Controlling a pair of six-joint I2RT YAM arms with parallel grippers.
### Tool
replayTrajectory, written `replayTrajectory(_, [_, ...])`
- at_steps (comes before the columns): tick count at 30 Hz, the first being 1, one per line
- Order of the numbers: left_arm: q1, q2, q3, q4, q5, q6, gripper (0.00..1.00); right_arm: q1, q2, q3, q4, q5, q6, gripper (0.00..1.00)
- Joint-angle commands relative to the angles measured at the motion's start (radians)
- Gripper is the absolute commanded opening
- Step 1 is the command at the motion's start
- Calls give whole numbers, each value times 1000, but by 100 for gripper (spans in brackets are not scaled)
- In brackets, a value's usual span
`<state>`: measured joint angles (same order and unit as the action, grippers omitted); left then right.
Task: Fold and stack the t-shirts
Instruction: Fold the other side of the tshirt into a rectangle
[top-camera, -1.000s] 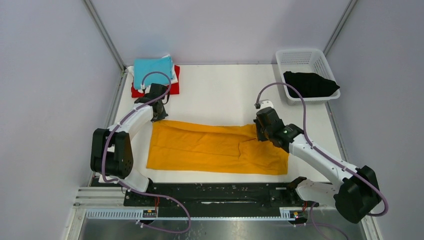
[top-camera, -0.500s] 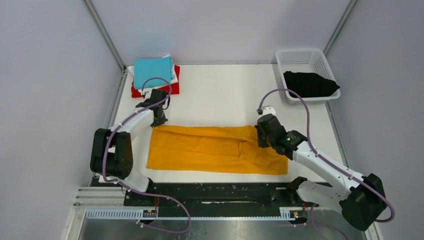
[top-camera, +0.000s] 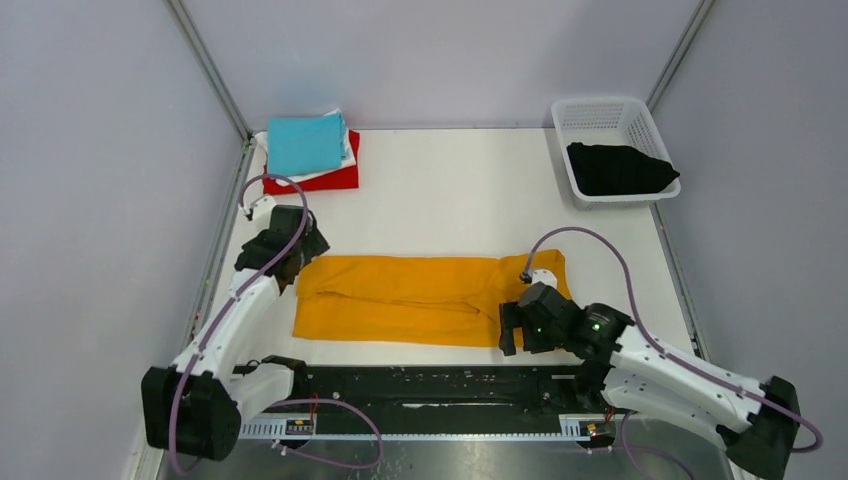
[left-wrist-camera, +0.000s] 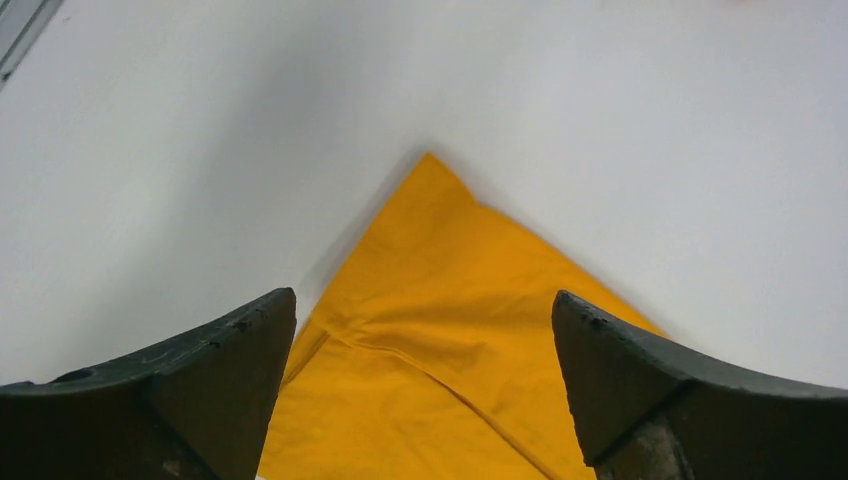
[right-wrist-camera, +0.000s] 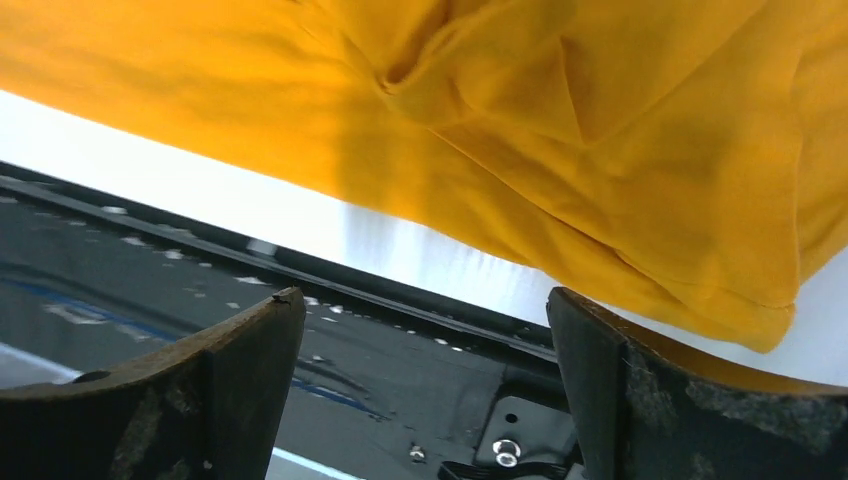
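L arm (top-camera: 235, 320), R arm (top-camera: 662, 366): jaws wide open, empty.

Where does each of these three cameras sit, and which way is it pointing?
Top external: high behind the arms, looking down on the table; both whole arms show, left gripper and right gripper open.
Left wrist: on the left arm, facing down at a corner of the orange-yellow t-shirt; the left fingers frame it.
Right wrist: on the right arm, facing the shirt's near edge and the black base plate; the right fingers frame it.
Shared: all three see the orange-yellow t-shirt.
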<state>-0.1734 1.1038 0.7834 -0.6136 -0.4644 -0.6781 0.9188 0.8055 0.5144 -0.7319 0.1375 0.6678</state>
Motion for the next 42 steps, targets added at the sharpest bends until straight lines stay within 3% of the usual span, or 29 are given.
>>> replayTrajectory(1, [-4,-121,24,46,104,-30,99,9,-153,46,38,46,31,100])
replayTrajectory(4, [-5,-123,-28,171,289,-18,99,8,-184,71,137,162,-6,99])
replayTrajectory(8, [-6,18,-64,283,500,-13,99,-19,-36,159,228,243,-99,99])
replayTrajectory(15, [-6,188,-83,307,403,1,99,-160,443,337,345,107,-211,100])
replayTrajectory(20, [-6,247,-93,324,369,0,99,-161,624,400,281,-5,-265,99])
replayTrajectory(27, [-6,302,-79,332,342,1,99,-106,521,230,222,-181,-175,99])
replayTrajectory(35, [-6,291,-72,315,304,5,99,205,252,154,82,-389,-33,100])
replayTrajectory(38, [-5,285,-69,306,301,4,99,212,145,126,73,-320,11,100])
replayTrajectory(42, [-6,272,-69,302,298,6,99,207,67,154,28,-90,11,99])
